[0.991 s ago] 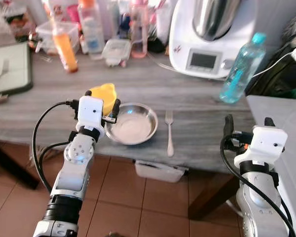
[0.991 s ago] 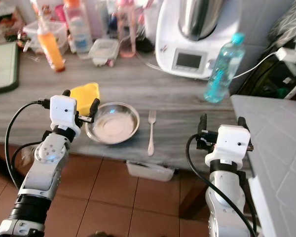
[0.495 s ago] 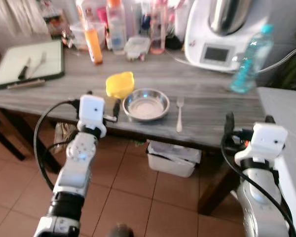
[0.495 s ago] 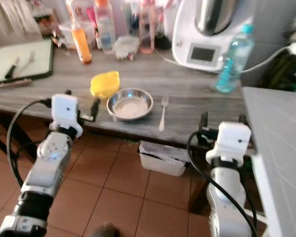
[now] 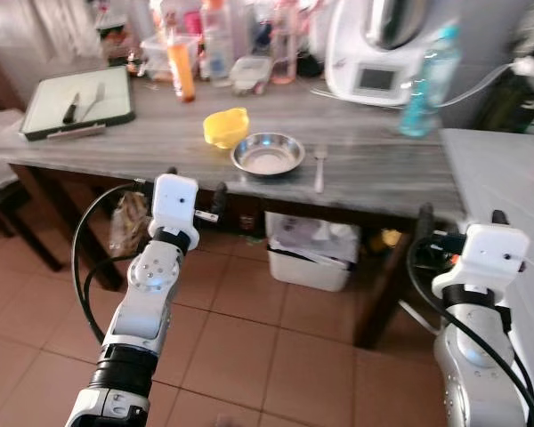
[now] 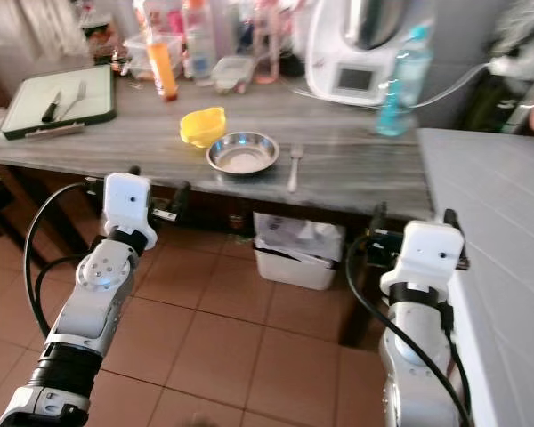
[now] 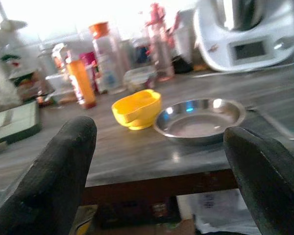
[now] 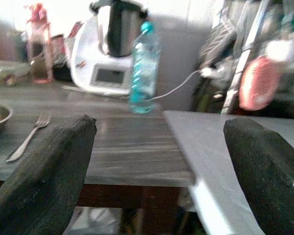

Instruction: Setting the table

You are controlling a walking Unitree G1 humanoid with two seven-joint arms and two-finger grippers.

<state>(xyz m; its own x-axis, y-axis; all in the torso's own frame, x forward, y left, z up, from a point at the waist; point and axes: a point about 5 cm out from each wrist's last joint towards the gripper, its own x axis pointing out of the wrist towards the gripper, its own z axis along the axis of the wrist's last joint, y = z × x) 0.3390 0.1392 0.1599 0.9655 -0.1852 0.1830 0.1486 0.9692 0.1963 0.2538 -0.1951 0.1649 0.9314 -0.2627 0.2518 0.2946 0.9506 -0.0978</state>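
On the grey wooden table [image 5: 374,173] sit a yellow bowl [image 5: 225,126], a steel bowl [image 5: 268,153] to its right, and a fork [image 5: 319,166] beyond that. My left gripper [image 5: 194,183] hangs open in front of the table edge, short of the bowls, with nothing between its fingers [image 7: 54,171]. My right gripper [image 5: 460,221] is open too, off the table's right front corner, empty. In the left wrist view the yellow bowl [image 7: 136,108] and steel bowl [image 7: 200,120] lie straight ahead; in the right wrist view the fork [image 8: 27,138] lies on the table.
A white kitchen machine [image 5: 383,49], a blue water bottle [image 5: 424,82], an orange bottle [image 5: 180,69] and several containers line the table's back. A pale cutting board with cutlery [image 5: 77,102] lies far left. A bin [image 5: 313,253] stands under the table. A grey counter [image 5: 507,187] borders my right.
The whole view has pulled back: the table now sits farther away and more tiled floor shows. Both grippers stay open and empty, now clear of the table edge.
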